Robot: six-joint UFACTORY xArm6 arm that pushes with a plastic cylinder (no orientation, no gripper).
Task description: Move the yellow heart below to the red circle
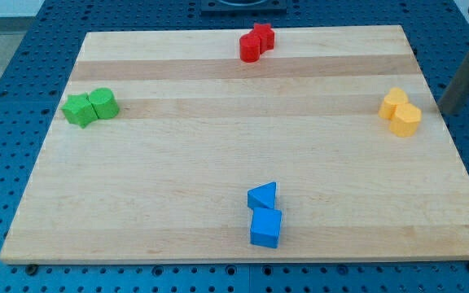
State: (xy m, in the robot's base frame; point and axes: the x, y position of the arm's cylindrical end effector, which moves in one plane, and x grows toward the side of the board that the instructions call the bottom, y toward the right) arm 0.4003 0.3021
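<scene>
Jaws I have none; my tip (445,111) rests off the surface's (218,163) right edge, just beside the yellow heart (394,102); red circle (250,48) at the top edge.

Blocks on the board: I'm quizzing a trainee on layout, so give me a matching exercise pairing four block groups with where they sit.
Column one:
1. red blocks
2. green blocks
3. yellow blocks
4. blue blocks

Column two:
A. the view's bottom, near centre
B. the view's right edge, close to my tip
C. the view's top, near centre
D. the view's left edge

Pairs: 1-C, 2-D, 3-B, 4-A
</scene>
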